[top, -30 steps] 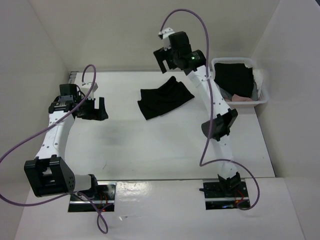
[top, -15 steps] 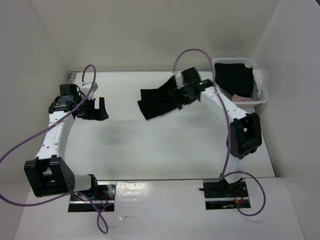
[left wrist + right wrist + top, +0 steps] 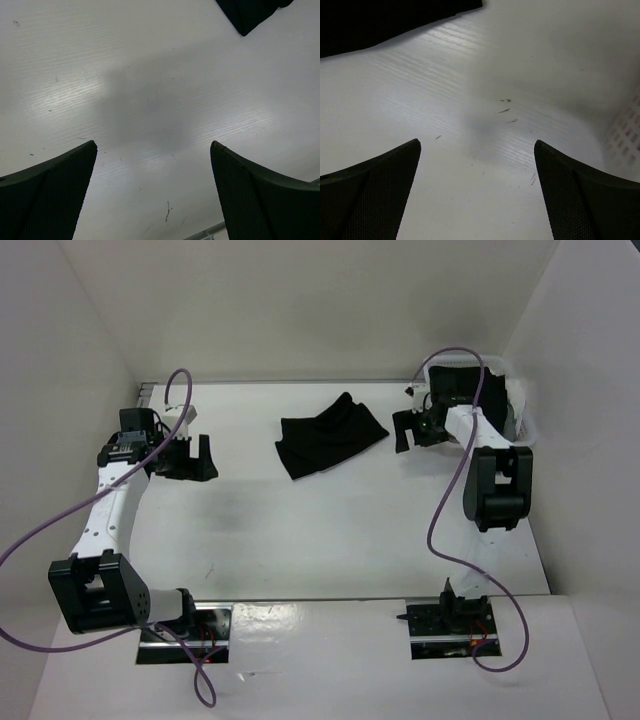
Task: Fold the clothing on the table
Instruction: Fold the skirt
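A rumpled plain black fabric garment (image 3: 330, 435) lies untouched at the far middle of the large white table (image 3: 300, 530). The left gripper (image 3: 188, 468) and right gripper (image 3: 415, 430) flank it, fingers wide and empty, seemingly ready to seize edges.

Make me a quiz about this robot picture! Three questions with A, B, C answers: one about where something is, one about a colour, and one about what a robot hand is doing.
1. Where is the clothing?
A) on the table
B) under the table
C) hanging from a gripper

2. What colour is the clothing?
A) pink
B) black
C) white

3. How is the right gripper?
A) shut on the clothing
B) shut on nothing
C) open and empty

Answers:
1 A: it lies on the white table and nothing holds it.
2 B: it is plain black all over.
3 C: the right wrist view shows its fingers wide apart over bare table.
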Robot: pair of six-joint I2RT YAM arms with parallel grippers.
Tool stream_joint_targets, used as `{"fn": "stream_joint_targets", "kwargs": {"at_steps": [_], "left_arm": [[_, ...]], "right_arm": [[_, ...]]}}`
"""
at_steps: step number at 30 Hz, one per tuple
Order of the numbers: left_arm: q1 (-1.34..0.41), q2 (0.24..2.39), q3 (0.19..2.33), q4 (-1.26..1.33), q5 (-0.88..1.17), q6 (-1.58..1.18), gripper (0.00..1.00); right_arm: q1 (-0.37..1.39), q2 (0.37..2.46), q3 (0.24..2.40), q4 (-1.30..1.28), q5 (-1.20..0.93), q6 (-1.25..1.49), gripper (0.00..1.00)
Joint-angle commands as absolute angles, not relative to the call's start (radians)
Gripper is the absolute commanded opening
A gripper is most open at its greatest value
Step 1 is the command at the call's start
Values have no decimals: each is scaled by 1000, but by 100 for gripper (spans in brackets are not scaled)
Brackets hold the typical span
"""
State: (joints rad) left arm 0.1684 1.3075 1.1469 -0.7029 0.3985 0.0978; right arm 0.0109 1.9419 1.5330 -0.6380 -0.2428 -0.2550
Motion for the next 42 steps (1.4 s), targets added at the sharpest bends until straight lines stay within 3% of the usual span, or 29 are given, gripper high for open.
{"fn": "stream_joint_targets", "kwargs": {"at_steps": [1,8,20,29,42], "left_arm": [[167,1321,1144,-696,436,95,100],[167,1330,1144,-696,436,95,100],[167,1330,1144,-696,426,104,100],[167,1341,1144,-696,426,104,100],[167,1331,1144,-696,426,104,100]], "right_arm": [[32,1997,1630,-644,-318,-276,98],[127,2106,1793,-663,-267,-252,98],[236,2465,2354,-850,-196,-212,98],[178,2546,2474,-907,-192,-212,98],[160,2586,2474,-927,-158,-241,98]]}}
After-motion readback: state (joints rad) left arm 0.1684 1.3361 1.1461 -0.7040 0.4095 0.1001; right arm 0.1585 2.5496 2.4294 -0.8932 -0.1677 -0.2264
